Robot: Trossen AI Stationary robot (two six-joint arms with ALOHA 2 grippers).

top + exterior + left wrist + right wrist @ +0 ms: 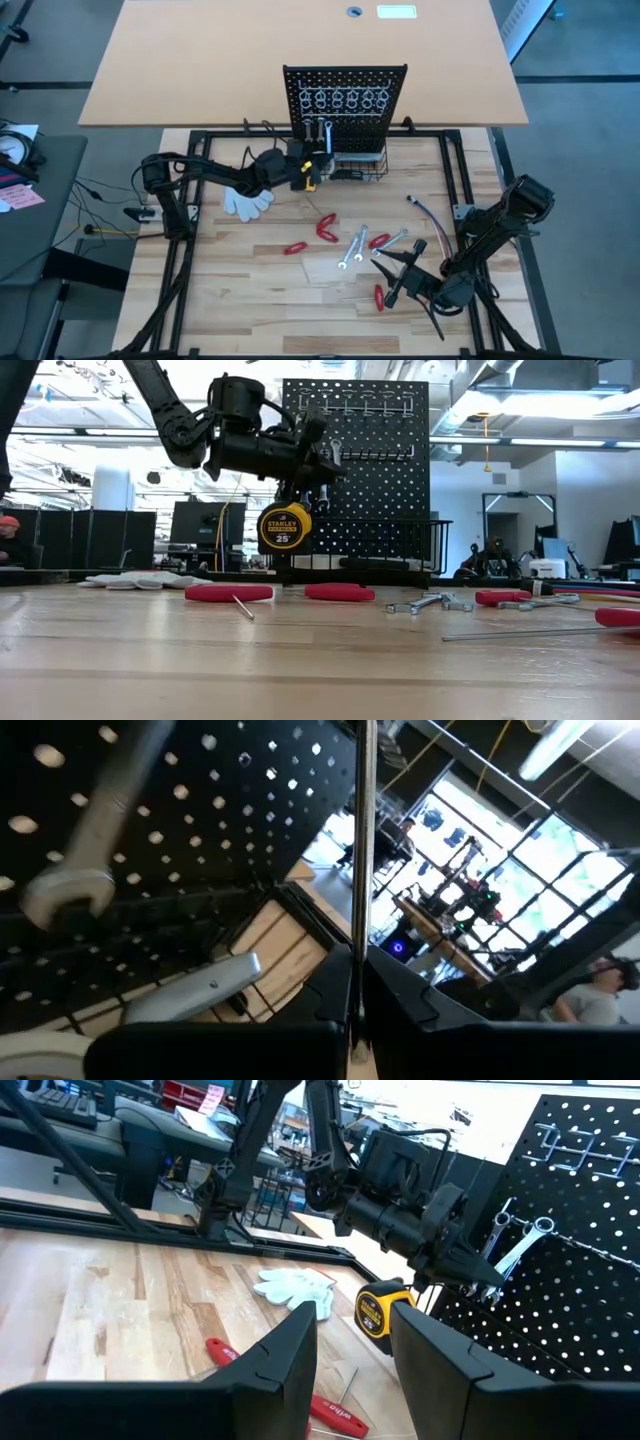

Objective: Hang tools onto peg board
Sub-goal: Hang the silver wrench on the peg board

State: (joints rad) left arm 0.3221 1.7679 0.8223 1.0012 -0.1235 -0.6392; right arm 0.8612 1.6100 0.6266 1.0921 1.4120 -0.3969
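The left end effector was clamped on a thin wrench, held right at the peg board; seating it on a hook looked next. The right end effector waited half-open and empty, other tools just beside it on the table.

The pale wooden table carried the upright peg board at its far edge, a yellow tape measure hanging near it, with a white glove, scattered red-handled tools, silver wrenches and what looked like a bundle of coloured wires lying on it.
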